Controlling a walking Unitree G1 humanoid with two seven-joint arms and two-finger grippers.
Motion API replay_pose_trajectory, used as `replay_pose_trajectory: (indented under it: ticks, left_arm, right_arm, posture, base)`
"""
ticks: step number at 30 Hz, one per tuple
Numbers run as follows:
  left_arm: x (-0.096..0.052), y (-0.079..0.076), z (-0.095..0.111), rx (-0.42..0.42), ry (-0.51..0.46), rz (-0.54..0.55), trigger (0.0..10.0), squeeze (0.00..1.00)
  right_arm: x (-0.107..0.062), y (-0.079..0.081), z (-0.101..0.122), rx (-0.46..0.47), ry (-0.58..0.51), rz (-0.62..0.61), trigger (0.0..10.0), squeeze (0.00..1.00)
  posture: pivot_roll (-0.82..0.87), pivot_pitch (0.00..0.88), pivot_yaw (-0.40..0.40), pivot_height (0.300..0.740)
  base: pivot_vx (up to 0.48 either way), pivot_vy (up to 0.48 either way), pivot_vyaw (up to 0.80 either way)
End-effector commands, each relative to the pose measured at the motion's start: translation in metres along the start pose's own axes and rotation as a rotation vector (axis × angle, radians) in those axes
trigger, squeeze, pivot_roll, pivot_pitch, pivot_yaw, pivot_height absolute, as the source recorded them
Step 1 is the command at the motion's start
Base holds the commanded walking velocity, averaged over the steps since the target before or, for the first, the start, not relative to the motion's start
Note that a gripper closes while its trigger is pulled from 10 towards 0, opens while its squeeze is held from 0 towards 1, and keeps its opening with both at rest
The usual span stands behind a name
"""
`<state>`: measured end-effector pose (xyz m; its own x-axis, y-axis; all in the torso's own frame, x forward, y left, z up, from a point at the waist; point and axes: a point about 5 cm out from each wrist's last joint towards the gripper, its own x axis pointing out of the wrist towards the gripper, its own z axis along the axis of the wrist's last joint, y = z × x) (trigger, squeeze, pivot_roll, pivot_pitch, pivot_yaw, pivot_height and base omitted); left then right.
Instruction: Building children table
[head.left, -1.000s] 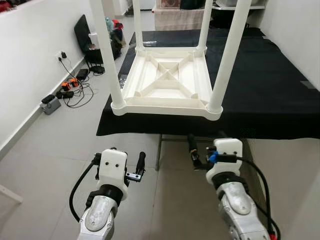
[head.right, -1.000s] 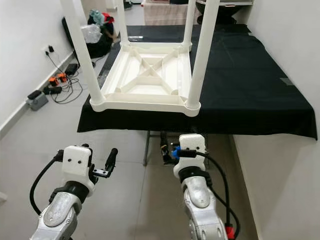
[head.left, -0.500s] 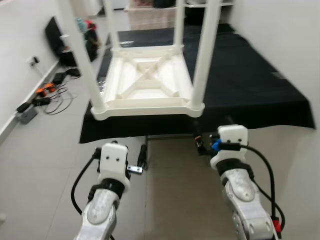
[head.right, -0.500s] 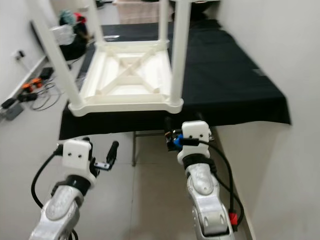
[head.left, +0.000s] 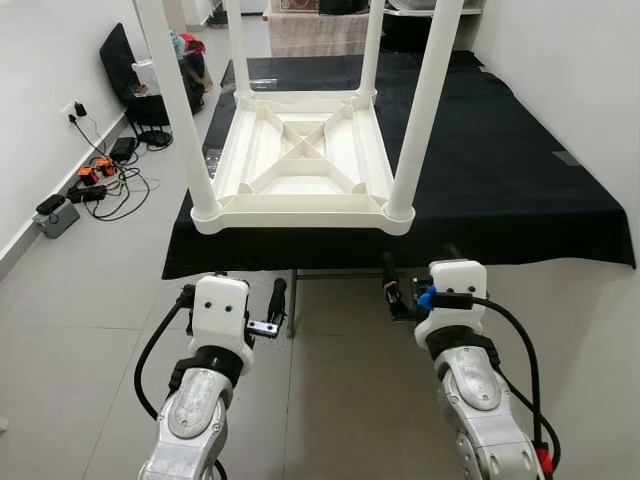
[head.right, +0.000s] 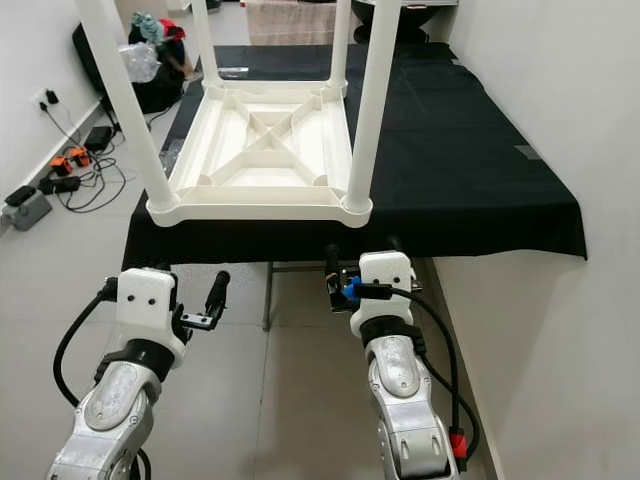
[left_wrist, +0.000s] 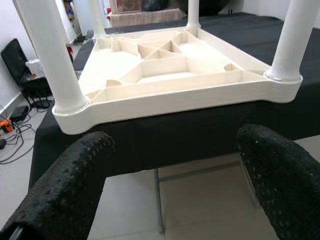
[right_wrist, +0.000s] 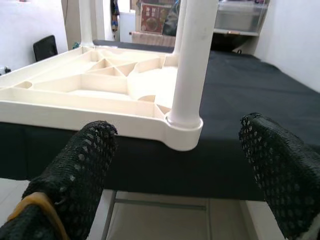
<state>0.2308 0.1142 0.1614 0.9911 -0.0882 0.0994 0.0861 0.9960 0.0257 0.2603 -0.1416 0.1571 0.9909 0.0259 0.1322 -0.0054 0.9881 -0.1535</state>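
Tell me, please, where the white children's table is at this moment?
The table lies upside down, legs up, on the near edge of the black cloth, ahead of both pincers, left and right.

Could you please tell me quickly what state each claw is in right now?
Left claw: open, holding nothing, in front of the upturned white table.
Right claw: open, holding nothing, facing a table leg.

The upturned children table (head.left: 300, 165) is cream plastic, smooth with a soft sheen, its round legs (head.left: 420, 110) likewise. It rests on matt black cloth (head.left: 500, 170) draped over the surface. Below the cloth's edge, the floor (head.left: 90, 290) is pale, faintly glossy tile. Each tool's fingers (right_wrist: 80, 170) look black, rubbery and dimpled.
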Motion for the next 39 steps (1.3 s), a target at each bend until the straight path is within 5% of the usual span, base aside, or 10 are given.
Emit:
replay_pose_trajectory:
  ticks: [1,7,19,24,27,30,37,39]
  left_arm:
    - [0.001,0.002,-0.001,-0.018,0.012,0.020,10.0,0.00]
    - [0.004,0.006,0.001,-0.023,0.001,0.040,10.0,0.00]
    - [0.011,0.012,0.006,-0.004,-0.019,0.061,10.0,0.00]
    - [0.012,0.013,0.005,0.004,-0.018,0.064,10.0,0.00]
    - [0.012,0.013,0.004,0.003,-0.018,0.062,10.0,0.00]
    - [0.012,0.011,0.005,0.003,-0.020,0.051,10.0,0.00]
    - [0.013,0.008,0.004,-0.006,-0.021,0.045,10.0,0.00]
    - [0.015,0.006,0.007,-0.017,-0.035,0.041,10.0,0.00]
  right_arm:
    - [0.002,0.001,0.002,-0.021,-0.019,0.007,10.0,0.00]
    - [0.007,-0.002,0.007,-0.038,-0.042,0.001,10.0,0.00]
    - [0.058,-0.026,0.063,-0.380,-0.285,-0.041,10.0,0.00]
    - [0.076,-0.022,0.089,-0.970,-0.482,-0.011,10.0,0.00]
    - [0.079,-0.021,0.091,-1.068,-0.504,-0.008,10.0,0.00]
    - [0.093,-0.016,0.088,-1.289,-0.507,0.067,10.0,0.00]
    - [0.109,-0.018,0.094,-1.351,-0.507,0.065,10.0,0.00]
    - [0.119,-0.024,0.094,-1.115,-0.393,0.073,10.0,0.00]
  posture:
    - [0.02,0.079,-0.010,0.740]
    - [0.02,0.082,-0.013,0.740]
    - [0.02,0.084,-0.017,0.740]
    - [0.01,0.076,-0.014,0.740]
    - [0.01,0.076,-0.014,0.740]
    - [0.00,0.064,-0.015,0.740]
    - [0.00,0.056,-0.021,0.740]
    - [0.00,0.049,-0.035,0.740]
  base:
    - [0.000,0.000,0.00]
    - [0.000,0.000,0.00]
    - [0.000,0.000,0.00]
    - [0.000,0.000,0.00]
    - [0.000,0.000,0.00]
    - [0.000,0.000,0.00]
    - [0.000,0.000,0.00]
    - [0.000,0.000,0.00]
